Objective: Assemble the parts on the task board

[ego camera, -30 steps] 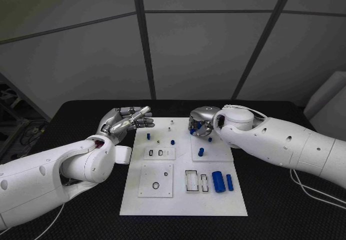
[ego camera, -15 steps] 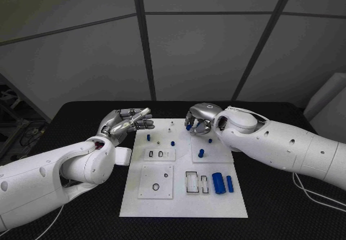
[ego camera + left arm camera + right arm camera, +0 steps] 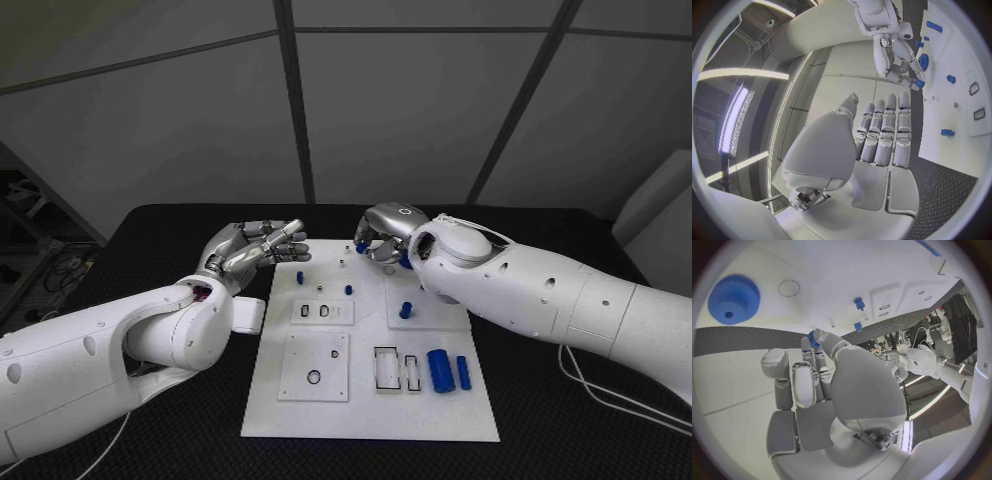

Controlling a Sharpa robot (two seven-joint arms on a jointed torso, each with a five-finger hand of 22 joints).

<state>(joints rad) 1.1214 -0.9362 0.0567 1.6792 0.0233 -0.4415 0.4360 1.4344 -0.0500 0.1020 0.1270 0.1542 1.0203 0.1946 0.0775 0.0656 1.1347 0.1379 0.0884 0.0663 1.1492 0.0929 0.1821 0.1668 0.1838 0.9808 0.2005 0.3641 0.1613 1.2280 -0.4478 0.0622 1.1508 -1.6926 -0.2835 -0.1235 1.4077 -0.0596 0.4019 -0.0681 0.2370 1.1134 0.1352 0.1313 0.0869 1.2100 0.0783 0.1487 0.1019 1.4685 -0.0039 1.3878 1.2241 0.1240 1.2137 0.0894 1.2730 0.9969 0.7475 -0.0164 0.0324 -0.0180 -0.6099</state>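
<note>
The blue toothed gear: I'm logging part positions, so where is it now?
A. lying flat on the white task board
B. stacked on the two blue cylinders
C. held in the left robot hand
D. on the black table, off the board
A: the right wrist view shows the blue toothed gear lying flat on the white task board, apart from the right robot hand; the left robot hand holds nothing.

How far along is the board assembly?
Early to midway, by my read. Done: small blue pegs stand upright on the task board. In hand: the right hand pinches a small blue part over the board's far end; the left hand hovers open, holding nothing. Left: two blue cylinders lie loose beside the rectangular slots, and a blue gear sits on the board.
</note>
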